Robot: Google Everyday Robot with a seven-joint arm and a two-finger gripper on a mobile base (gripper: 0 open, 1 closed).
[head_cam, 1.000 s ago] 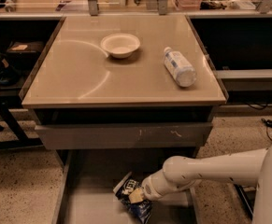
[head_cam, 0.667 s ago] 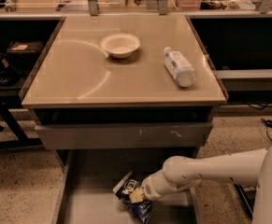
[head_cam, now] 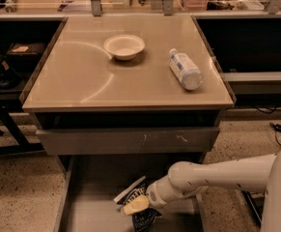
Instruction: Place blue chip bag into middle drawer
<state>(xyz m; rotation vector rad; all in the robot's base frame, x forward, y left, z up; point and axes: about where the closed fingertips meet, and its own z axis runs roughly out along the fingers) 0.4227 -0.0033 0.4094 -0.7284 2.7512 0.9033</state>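
Note:
The blue chip bag point(head_cam: 133, 193) is dark blue with white lettering and sits low inside the open middle drawer point(head_cam: 89, 211), a wide grey tray pulled out under the table. My white arm reaches in from the right. My gripper point(head_cam: 136, 206) is at the bag, its yellowish fingertip point(head_cam: 135, 206) lying over the bag's middle. The bag's lower end sticks out below the gripper.
The drawer above has a grey front panel point(head_cam: 128, 140) with pale scratch marks, slightly open. On the tabletop point(head_cam: 82, 81) stand a white bowl point(head_cam: 124, 46) and a lying clear bottle point(head_cam: 185, 69). Dark shelving and a stand are at the left; a cable lies on the floor at right.

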